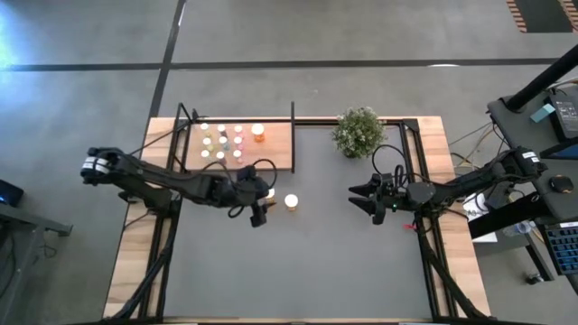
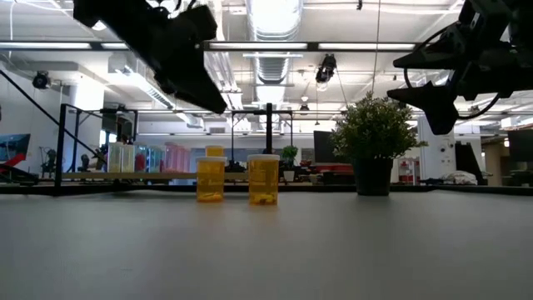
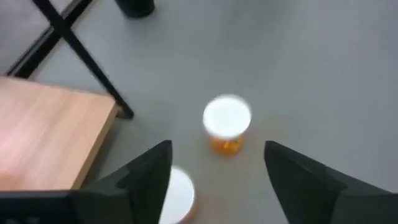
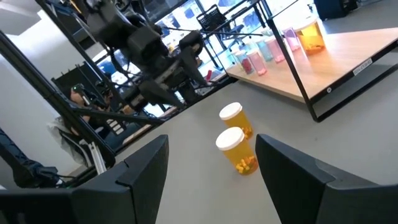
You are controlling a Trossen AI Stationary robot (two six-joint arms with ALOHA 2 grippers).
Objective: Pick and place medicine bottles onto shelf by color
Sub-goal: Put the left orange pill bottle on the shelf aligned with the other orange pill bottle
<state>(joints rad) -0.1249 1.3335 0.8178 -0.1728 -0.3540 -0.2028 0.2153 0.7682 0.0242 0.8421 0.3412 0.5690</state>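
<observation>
**Left gripper poised above two orange bottles beside the shelf**

The left gripper (image 1: 259, 209) hangs over the dark tabletop (image 1: 307, 262) just off the near right corner of the shelf (image 1: 275, 149). Its fingers (image 3: 146, 177) are spread apart and clasp nothing. In the low view it sits raised clear of the table, above the bottles.

Two orange medicine bottles with white caps stand upright on the tabletop, near each other and not on the shelf. The first orange bottle (image 1: 291, 201) stands free, at about two o'clock from the gripper in the high view; in the left wrist view it (image 3: 227, 123) shows ahead of the fingertips, in line with the gap between them. The second orange bottle (image 1: 269, 192) lies almost under the gripper, at about twelve o'clock from it, and in the wrist view its white cap (image 3: 177, 194) peeks out beside the inner edge of one finger. Whether the finger touches it cannot be told.

On the shelf, small bottles (image 1: 221, 142) stand in rows, with one larger orange bottle (image 1: 258, 133) at their right end.

The right gripper (image 1: 368, 200) waits above the table at roughly three o'clock from the bottles, well apart from them, fingers spread and empty. A potted plant (image 1: 358, 132) stands near the table's far edge.
</observation>
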